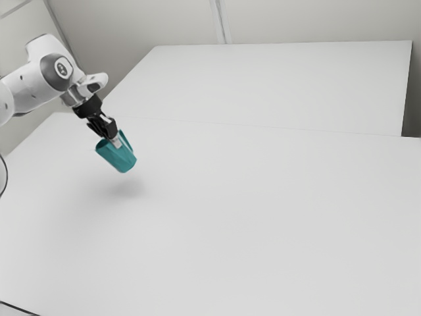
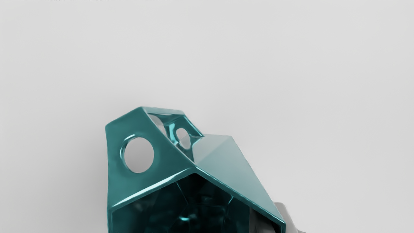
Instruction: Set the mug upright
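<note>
My gripper (image 1: 116,139) is shut on the wall of the teal mug (image 1: 118,158) near its rim, on the exterior view's left. The mug hangs tilted above the table, its mouth toward the exterior view's upper left and its base toward the lower right. In the wrist view, the faceted mug (image 2: 226,158) shows its dark inside and its handle with round holes. There the gripper (image 2: 277,218) has one finger inside the mouth and the other against the outside of the same wall. Part of the mug's rim is cut off by the picture's edge.
The white table (image 1: 263,217) spreads beneath the mug, whose soft shadow falls on it. Behind stands another white surface (image 1: 276,85), with pale walls around it. A dark cable (image 1: 18,308) crosses the exterior view's lower left corner.
</note>
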Action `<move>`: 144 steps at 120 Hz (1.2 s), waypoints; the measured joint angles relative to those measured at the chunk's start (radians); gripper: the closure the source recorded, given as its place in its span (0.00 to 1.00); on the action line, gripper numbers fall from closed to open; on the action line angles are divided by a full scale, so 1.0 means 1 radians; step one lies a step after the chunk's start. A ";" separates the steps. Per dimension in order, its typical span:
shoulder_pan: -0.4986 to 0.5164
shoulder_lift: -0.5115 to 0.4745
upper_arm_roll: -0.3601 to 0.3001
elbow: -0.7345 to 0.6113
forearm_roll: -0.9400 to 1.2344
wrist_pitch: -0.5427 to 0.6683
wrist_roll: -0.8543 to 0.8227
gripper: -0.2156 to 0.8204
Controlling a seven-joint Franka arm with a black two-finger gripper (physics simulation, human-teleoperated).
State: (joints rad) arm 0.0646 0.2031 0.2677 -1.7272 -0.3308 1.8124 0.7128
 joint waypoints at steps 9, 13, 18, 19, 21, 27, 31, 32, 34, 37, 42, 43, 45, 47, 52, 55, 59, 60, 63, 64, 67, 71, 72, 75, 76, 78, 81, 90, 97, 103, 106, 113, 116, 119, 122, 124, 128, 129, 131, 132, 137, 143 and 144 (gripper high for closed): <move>-0.027 -0.023 -0.009 -0.050 0.062 0.084 -0.027 0.97; -0.042 -0.032 -0.013 -0.073 0.084 0.119 -0.040 0.97; -0.054 -0.044 -0.016 -0.109 0.106 0.163 -0.055 0.97; -0.055 -0.046 -0.016 -0.116 0.109 0.172 -0.058 0.97; -0.055 -0.050 -0.020 -0.130 0.117 0.189 -0.063 0.97; -0.057 -0.058 -0.033 -0.161 0.144 0.235 -0.081 0.97; -0.059 -0.061 -0.041 -0.176 0.162 0.260 -0.094 0.97; -0.059 -0.062 -0.042 -0.180 0.166 0.266 -0.097 0.97; -0.059 -0.064 -0.047 -0.186 0.176 0.277 -0.103 0.97; -0.059 -0.066 -0.052 -0.195 0.188 0.291 -0.113 0.97; -0.057 -0.067 -0.064 -0.208 0.209 0.314 -0.128 0.97; -0.057 -0.067 -0.067 -0.210 0.213 0.318 -0.132 0.97; -0.058 -0.067 -0.071 -0.214 0.221 0.326 -0.138 0.97; -0.059 -0.065 -0.074 -0.216 0.227 0.333 -0.143 0.97; -0.062 -0.062 -0.078 -0.220 0.241 0.349 -0.158 0.97; -0.062 -0.059 -0.080 -0.222 0.247 0.356 -0.166 0.97; -0.063 -0.054 -0.082 -0.225 0.254 0.366 -0.176 0.97; -0.062 -0.052 -0.082 -0.225 0.255 0.368 -0.178 0.97; -0.061 -0.047 -0.085 -0.227 0.259 0.373 -0.186 0.97; -0.061 -0.045 -0.086 -0.227 0.260 0.375 -0.188 0.97; -0.061 -0.039 -0.090 -0.229 0.262 0.380 -0.195 0.97; -0.063 -0.034 -0.093 -0.234 0.265 0.386 -0.204 0.97; -0.064 -0.033 -0.094 -0.236 0.266 0.387 -0.206 0.97; -0.068 -0.031 -0.095 -0.243 0.267 0.391 -0.212 0.97; -0.069 -0.030 -0.095 -0.245 0.268 0.393 -0.214 0.97; -0.071 -0.029 -0.096 -0.249 0.269 0.395 -0.218 0.97; -0.073 -0.026 -0.096 -0.253 0.270 0.399 -0.224 0.97; -0.075 -0.007 -0.098 -0.257 0.272 0.410 -0.240 0.97; -0.074 0.007 -0.098 -0.258 0.272 0.418 -0.251 0.97; -0.074 0.017 -0.098 -0.257 0.273 0.424 -0.260 0.97; -0.075 0.020 -0.099 -0.257 0.273 0.426 -0.264 0.97; -0.075 0.024 -0.101 -0.257 0.273 0.431 -0.273 0.94; -0.074 0.025 -0.104 -0.256 0.272 0.432 -0.276 0.89; -0.075 0.025 -0.107 -0.256 0.271 0.433 -0.278 0.83; -0.075 0.026 -0.109 -0.256 0.269 0.434 -0.281 0.78; -0.075 0.026 -0.109 -0.255 0.268 0.435 -0.283 0.74; -0.074 0.024 -0.110 -0.255 0.267 0.436 -0.286 0.67; -0.074 0.023 -0.110 -0.255 0.267 0.436 -0.287 0.65; -0.074 0.021 -0.111 -0.255 0.266 0.437 -0.288 0.62; -0.074 0.020 -0.111 -0.255 0.266 0.437 -0.289 0.60; -0.073 0.014 -0.111 -0.255 0.265 0.437 -0.292 0.53; -0.072 0.004 -0.111 -0.255 0.264 0.435 -0.295 0.46; -0.072 0.002 -0.111 -0.255 0.264 0.435 -0.296 0.45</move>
State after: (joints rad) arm -0.0075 0.2052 0.1565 -1.9823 -0.0664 2.2472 0.4170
